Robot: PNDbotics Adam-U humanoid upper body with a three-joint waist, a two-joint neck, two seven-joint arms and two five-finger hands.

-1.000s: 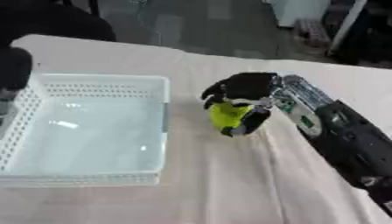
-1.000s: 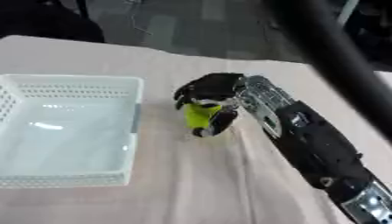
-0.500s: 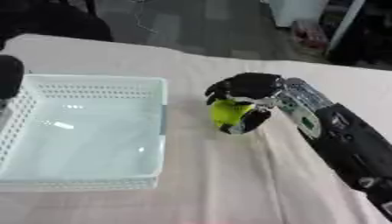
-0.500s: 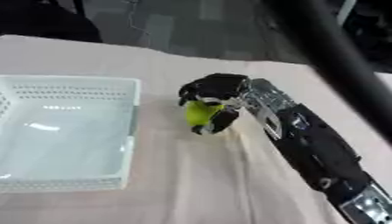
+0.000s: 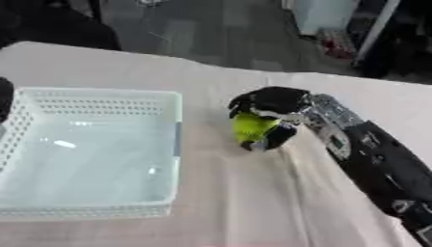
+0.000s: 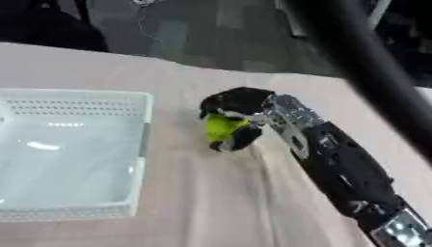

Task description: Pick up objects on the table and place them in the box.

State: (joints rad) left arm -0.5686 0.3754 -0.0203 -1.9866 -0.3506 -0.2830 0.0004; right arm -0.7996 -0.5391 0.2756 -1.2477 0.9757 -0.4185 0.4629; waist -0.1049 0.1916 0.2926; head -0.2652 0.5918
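A small yellow-green object (image 5: pixel 251 126) is held in my right hand (image 5: pixel 272 103), whose black fingers curl round it just right of the box. The hand sits low over the cloth-covered table (image 5: pixel 253 202), its arm running down to the lower right corner. The white perforated box (image 5: pixel 88 149) lies at the left with nothing visible inside it. At the left edge of the left eye view a dark shape (image 5: pixel 4 96) shows by the box's far left corner; I cannot tell whether it is my left hand.
The cloth wrinkles in a fold (image 5: pixel 300 164) running down from under my right hand. Beyond the table's far edge lies dark floor with furniture (image 5: pixel 337 29). A thick dark bar (image 6: pixel 371 72) crosses the right eye view at the upper right.
The whole picture has shifted, box and hand sitting a little lower, so the camera moved. My right hand keeps its hold on the yellow-green object.
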